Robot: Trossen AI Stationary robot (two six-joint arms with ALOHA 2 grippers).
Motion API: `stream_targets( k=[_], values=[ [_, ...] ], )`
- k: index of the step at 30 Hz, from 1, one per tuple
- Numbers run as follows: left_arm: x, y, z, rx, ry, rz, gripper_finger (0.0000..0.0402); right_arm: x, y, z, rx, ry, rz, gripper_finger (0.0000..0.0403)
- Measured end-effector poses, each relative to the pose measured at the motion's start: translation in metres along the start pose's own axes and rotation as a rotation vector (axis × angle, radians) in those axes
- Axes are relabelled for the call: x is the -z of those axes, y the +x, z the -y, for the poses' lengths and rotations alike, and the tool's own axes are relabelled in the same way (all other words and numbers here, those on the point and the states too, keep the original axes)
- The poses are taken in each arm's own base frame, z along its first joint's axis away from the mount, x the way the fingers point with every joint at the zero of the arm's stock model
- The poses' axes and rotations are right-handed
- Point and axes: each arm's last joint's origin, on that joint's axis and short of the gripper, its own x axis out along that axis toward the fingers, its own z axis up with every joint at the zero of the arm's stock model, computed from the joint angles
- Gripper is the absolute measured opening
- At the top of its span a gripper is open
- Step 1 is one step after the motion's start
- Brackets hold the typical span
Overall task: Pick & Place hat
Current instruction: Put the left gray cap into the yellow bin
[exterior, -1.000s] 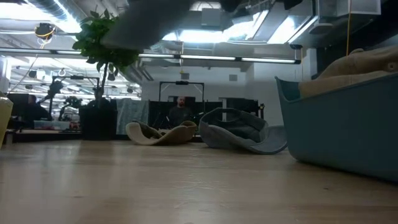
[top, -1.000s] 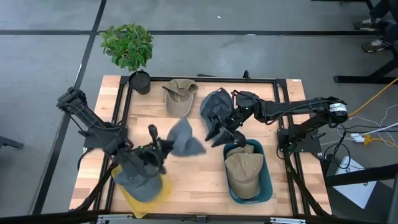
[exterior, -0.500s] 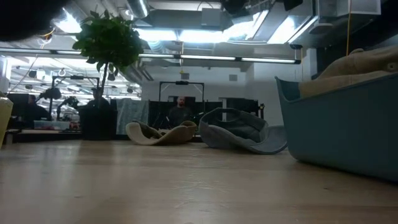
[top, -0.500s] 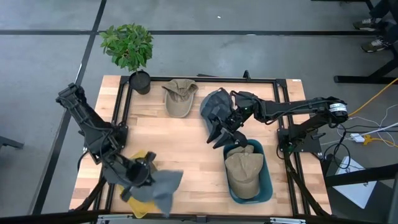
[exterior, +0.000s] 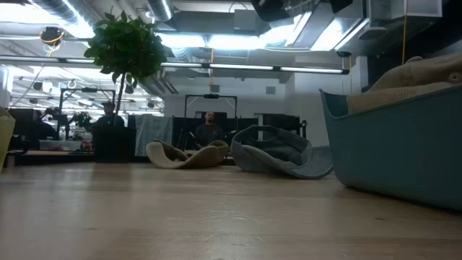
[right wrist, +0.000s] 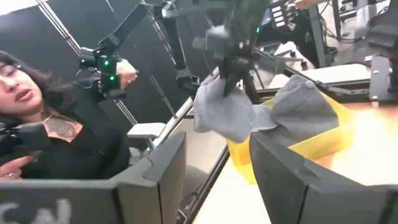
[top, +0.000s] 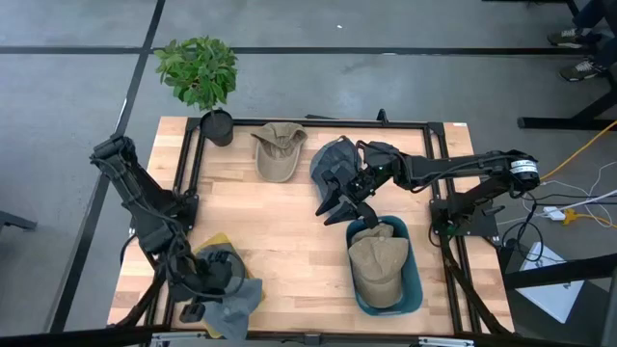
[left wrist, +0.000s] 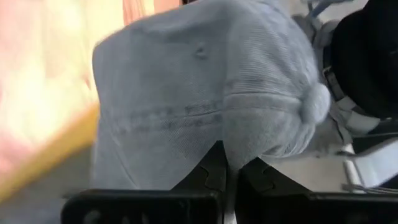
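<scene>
My left gripper (top: 214, 284) is over the yellow bin (top: 207, 318) at the table's near left corner, shut on a light grey hat (top: 239, 301). The right wrist view shows that hat (right wrist: 227, 118) hanging beside a second grey hat (right wrist: 305, 106) that lies in the bin (right wrist: 323, 140). My right gripper (top: 335, 207) hovers open above mid-table, nothing between its fingers (right wrist: 155, 174). A dark grey hat (top: 333, 162) and a tan hat (top: 278, 149) lie on the table's far part. My left gripper pinches a fold of the hat's crown cloth (left wrist: 224, 163) between its two shut fingers, not far from the top button (left wrist: 314, 102). The fingers slant down from above. The hat hangs slack below them over the yellow bin; whether it touches the bin I cannot tell.
A teal bin (top: 386, 275) holding another tan hat (top: 378, 265) stands at the near right, just below my right gripper. A potted plant (top: 201, 72) is at the far left corner. A person (right wrist: 50, 124) sits beyond the table's near side. Bare wood lies mid-table.
My left gripper has swung from mid-table toward the near left corner, rolling its wrist and sinking a little, still shut on the light grey hat. The hat has gone with it and now hangs over the yellow bin.
</scene>
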Motion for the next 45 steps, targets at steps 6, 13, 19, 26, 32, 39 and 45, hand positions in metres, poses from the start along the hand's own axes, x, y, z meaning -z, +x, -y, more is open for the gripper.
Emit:
stream_targets(
  k=[6,13,19,26,32,39,45],
  values=[
    [0.009,0.022,-0.003,-0.058,-0.14,-0.137,0.0003,0.0,0.0,0.0,0.003,-0.012,0.001,0.0175],
    [0.017,0.041,-0.012,-0.186,-0.173,-0.224,0.0003,0.0,0.0,0.0,0.003,-0.012,0.001,0.0174],
    [0.014,0.061,-0.022,-0.208,-0.168,-0.312,0.0003,0.0,0.0,0.0,0.003,-0.008,0.001,0.0175],
    [0.008,0.087,-0.04,-0.216,-0.125,-0.426,0.0003,0.0,0.0,0.0,0.003,-0.003,0.001,0.0174],
    [0.005,0.102,-0.058,-0.277,-0.072,-0.487,0.0003,0.0,0.0,0.0,0.003,0.019,0.001,0.0174],
    [-0.002,0.113,-0.08,-0.382,0.039,-0.494,0.0003,0.0,0.0,0.0,0.003,0.022,0.001,0.0174],
    [-0.014,0.11,-0.098,-0.54,0.202,-0.424,0.0003,0.0,0.0,0.0,0.003,0.018,0.001,0.0174]
  ],
)
